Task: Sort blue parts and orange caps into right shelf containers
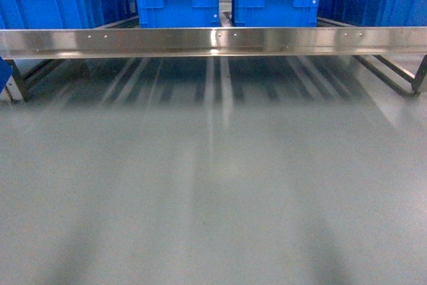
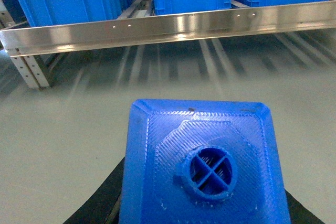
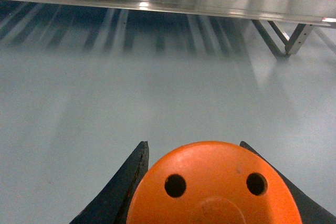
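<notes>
Ahead, counted four large bright blue ribbed plastic crates (image 1: 177,5) in the front row on the shiny stainless-steel rack, behind its long front rail (image 1: 213,41); more blue crates glimpsed farther back, too cut off to count. Saw one small bright blue box-shaped plastic part (image 2: 205,166) and one small orange cylindrical cap (image 3: 212,184), each in its own wrist view, only the blue part also partly in the head view.

Looked down on the blue part's top face: bevelled edges, a fine printed texture, a raised round knob with a cross inside. Showed the orange cap's flat top only, smooth, with two small dark holes; side hidden.

Left tool (image 2: 202,203): dark fingers (image 2: 102,198) close against both sides of the blue part, clamped on it, above the grey floor (image 1: 213,191) and short of the rail. Right tool (image 3: 210,182): black fingers (image 3: 123,182) pressed to either side of the orange cap, gripping it, likewise over the floor before the rack.
</notes>
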You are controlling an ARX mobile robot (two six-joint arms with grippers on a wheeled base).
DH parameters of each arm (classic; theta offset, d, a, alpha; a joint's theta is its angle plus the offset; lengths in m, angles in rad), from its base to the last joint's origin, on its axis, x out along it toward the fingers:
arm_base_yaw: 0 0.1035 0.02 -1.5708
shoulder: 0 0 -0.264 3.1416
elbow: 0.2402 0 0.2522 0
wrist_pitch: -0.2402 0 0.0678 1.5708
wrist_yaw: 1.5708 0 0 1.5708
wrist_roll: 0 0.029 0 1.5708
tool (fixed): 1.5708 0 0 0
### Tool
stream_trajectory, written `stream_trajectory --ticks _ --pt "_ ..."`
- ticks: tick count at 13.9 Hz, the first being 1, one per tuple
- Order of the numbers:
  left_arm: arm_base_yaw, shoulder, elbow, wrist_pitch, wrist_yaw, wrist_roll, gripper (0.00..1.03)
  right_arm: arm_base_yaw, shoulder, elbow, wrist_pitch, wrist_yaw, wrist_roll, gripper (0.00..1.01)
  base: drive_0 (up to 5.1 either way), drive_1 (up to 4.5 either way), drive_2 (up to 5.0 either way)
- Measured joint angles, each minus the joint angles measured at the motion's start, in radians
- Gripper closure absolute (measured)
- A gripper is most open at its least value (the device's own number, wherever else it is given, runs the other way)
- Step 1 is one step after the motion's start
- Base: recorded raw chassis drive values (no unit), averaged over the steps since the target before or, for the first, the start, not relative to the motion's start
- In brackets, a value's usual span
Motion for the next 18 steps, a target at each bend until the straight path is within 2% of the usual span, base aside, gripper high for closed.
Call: stream_trajectory --ticks 3,7,14,18 --pt "0.000 -0.002 0.000 0.003 0.000 0.000 0.59 0.000 -0.002 0.000 0.002 0.000 0.000 0.58 0.0 0.00 0.0" --pt "0.000 -0.002 0.000 0.002 0.000 0.000 0.59 0.000 -0.002 0.000 0.002 0.000 0.000 0.58 0.1 3.98 -3.9" --pt "0.002 -0.002 0.000 0.001 -0.002 0.000 0.59 0.000 -0.001 0.000 0.004 -0.002 0.000 0.58 2.6 2.27 -5.1" --pt "-0.002 -0.001 0.000 0.006 0.001 0.000 0.59 0.000 -0.001 0.000 0.002 0.001 0.000 0.58 0.2 4.45 -4.0"
